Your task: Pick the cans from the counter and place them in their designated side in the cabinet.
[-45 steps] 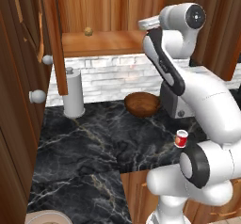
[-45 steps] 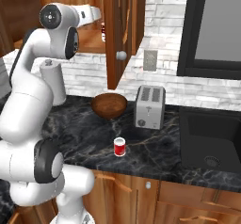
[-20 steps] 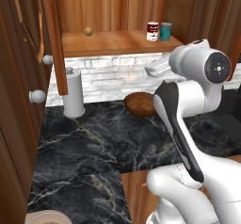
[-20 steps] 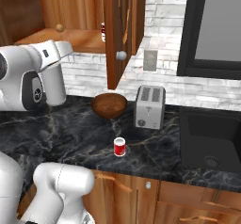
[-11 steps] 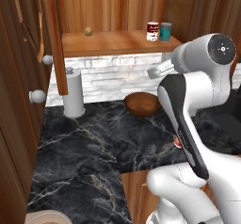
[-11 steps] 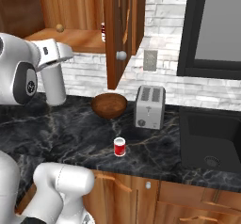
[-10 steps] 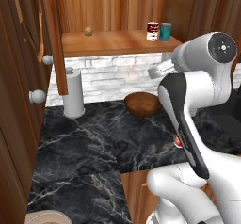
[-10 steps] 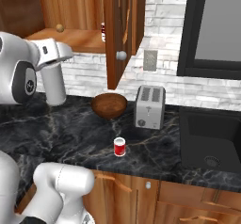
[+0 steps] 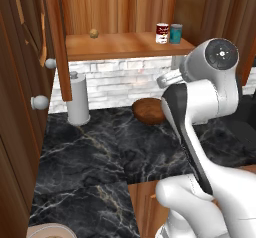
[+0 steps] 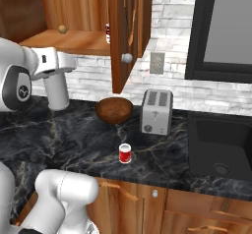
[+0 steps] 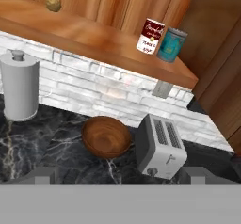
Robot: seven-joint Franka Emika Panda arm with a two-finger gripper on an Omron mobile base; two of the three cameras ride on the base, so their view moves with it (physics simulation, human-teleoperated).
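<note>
Left base view: reddish-brown wooden cabinet [image 9: 125, 44] shelf holds dark red-and-white can [image 9: 162, 33] touching teal-blue can [image 9: 176, 33], right end; small tan ball [image 9: 93, 33] left.

Right base view: brighter red-and-white can [image 10: 125, 153] upright on black marble counter [image 10: 74, 139], before silver toaster [image 10: 156, 112]; brown wooden bowl [image 10: 114, 109] empty.

Hand view: gripper [image 11: 120, 173] spread wide, pinching nothing.

Kitchen: marble counter [image 10: 74, 139], toaster [image 10: 156, 112], sink [image 10: 219, 147], wooden cabinet [image 9: 125, 44].

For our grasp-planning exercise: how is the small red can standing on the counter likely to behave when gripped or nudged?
The red can looks rigid, so it probably won't deform. It stands upright on the counter, small-based: a high push might tip it, and then it would likely roll. Its smooth sides may slip.
</note>
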